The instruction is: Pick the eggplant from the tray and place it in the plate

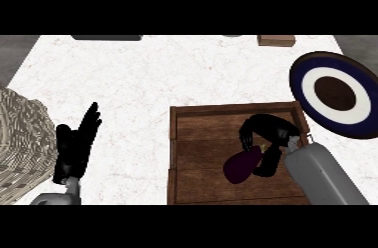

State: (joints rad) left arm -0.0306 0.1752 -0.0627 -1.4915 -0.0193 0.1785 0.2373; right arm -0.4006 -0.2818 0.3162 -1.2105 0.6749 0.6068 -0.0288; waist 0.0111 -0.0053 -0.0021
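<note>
Right now I have the right hand point(267, 137) down over the wooden tray point(199, 142), its black fingers curled over the upper end of the eggplant point(241, 165). The eggplant is dark purple and lies on the tray's slatted floor, in the right half of the tray, just below and left of my palm. I can see fingers touching its top end, with the thumb side running down along its right flank, so I read this hand as closed around the eggplant. I cannot tell whether the eggplant is lifted off the tray floor or resting on it. The grey right forearm point(325, 174) comes in across the tray's right rim.

To the right of the tray and a little above it sits the plate point(304, 79), dark-rimmed with a white ring and a brown centre, close to the tray's top right corner.

My left hand point(75, 147) is well left of the tray, resting over the white bench point(162, 72) with fingers straight and pointing up, holding nothing. Further left of it is a woven basket point(18, 142).
</note>
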